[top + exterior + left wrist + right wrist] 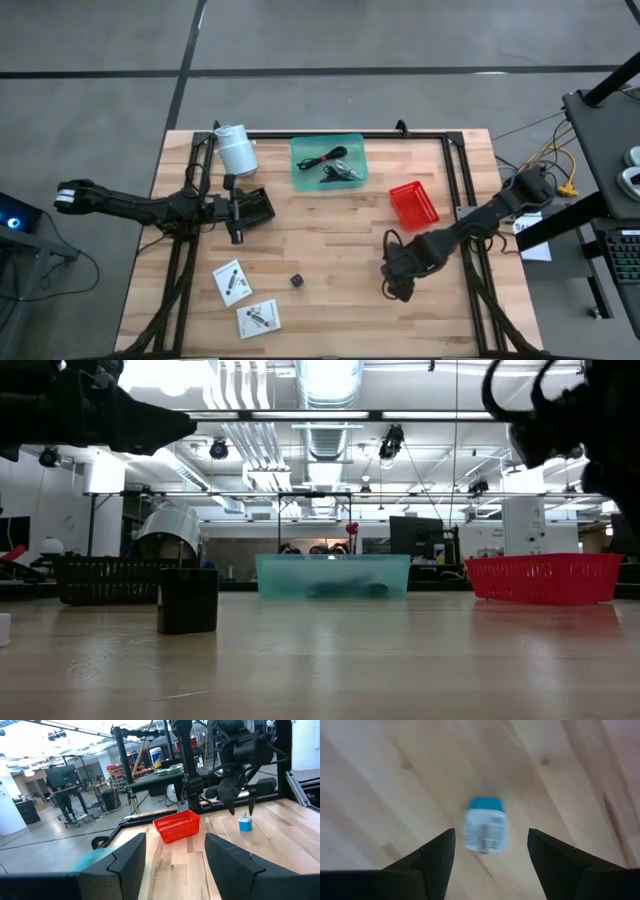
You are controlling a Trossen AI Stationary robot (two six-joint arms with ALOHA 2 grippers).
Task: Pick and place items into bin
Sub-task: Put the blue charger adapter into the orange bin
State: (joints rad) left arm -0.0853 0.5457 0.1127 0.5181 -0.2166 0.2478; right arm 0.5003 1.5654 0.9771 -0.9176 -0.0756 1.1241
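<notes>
Closest to the front edge of the pale, grained wooden worktop [340, 320] lie two flat white packets [259, 318] with black print, one just beyond the other [231, 282], and a tiny dark cube [297, 281] sits a little to their right. Right of that, the right gripper [400, 291] hangs over bare wood with its two dark, wedge-shaped fingers [432, 860] spread wide and holding nothing; its wrist view looks straight down between them at a small boxy white plug block [486, 831] with a blue cap and short metal prongs, standing on the planks, not gripped; the left wrist view shows the same block [245, 822] upright on the wood below that arm. Farther back on the left side, the left gripper [250, 208] reaches level across the worktop, its blunt matte-black fingers [125, 862] parted with only air between them. A red plastic basket [413, 203] with a lattice wall stands on the right side, well apart from both grippers. Beyond it, near the far edge, a translucent teal bin [329, 160] with rounded corners holds a tangle of thin black cable [322, 159] and dark clips [343, 174]. Just left of the bin rests a smooth white cylindrical canister [236, 150].
</notes>
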